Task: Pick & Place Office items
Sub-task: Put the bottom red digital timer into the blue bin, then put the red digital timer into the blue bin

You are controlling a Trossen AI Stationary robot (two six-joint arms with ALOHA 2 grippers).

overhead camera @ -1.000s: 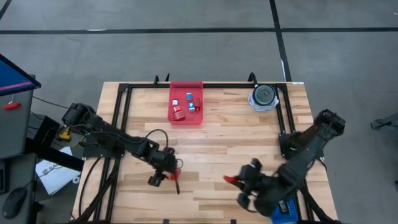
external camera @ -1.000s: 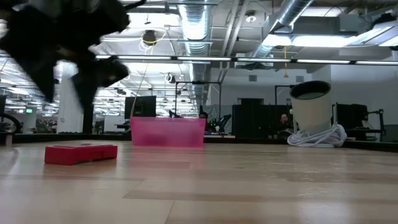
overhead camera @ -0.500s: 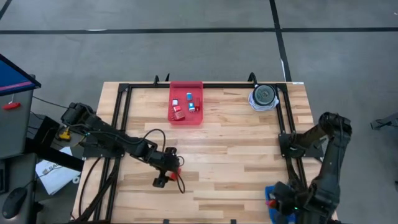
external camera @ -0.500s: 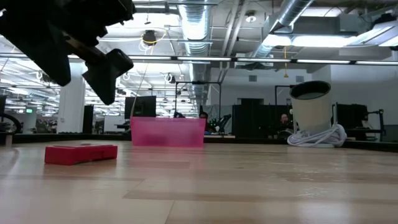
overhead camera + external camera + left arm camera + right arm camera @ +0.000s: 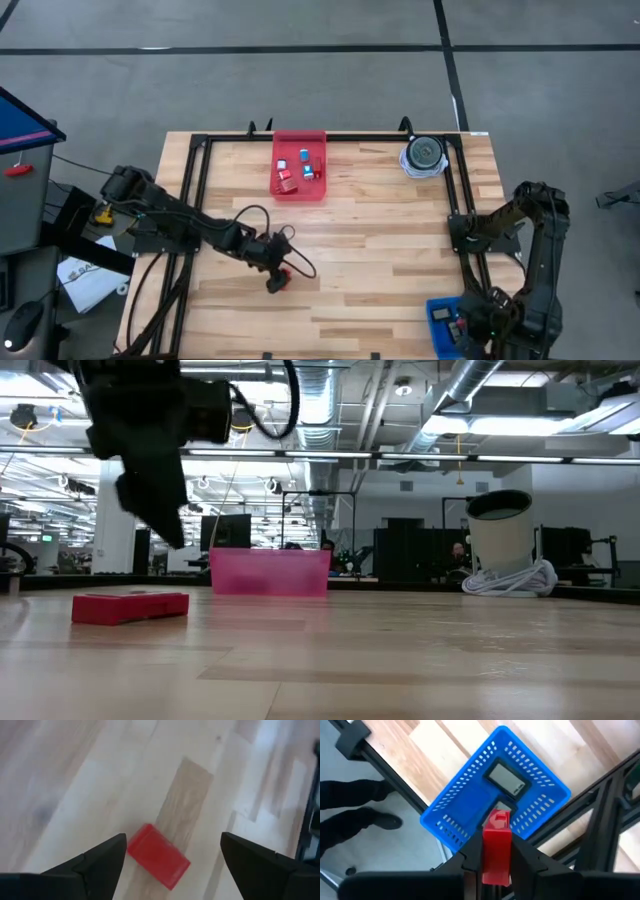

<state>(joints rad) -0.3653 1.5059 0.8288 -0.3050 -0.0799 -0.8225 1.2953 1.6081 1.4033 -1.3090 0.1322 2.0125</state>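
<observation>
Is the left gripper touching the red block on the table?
Apart. The left wrist view shows the left gripper open, with bare wood between each finger and the red block; the low view shows it above the block.

Block (image 5: 158, 856) on table (image 5: 380, 250) below left hand (image 5: 172, 865), tray (image 5: 300, 165) behind, basket (image 5: 495, 795) under right hand (image 5: 496, 851)
</observation>
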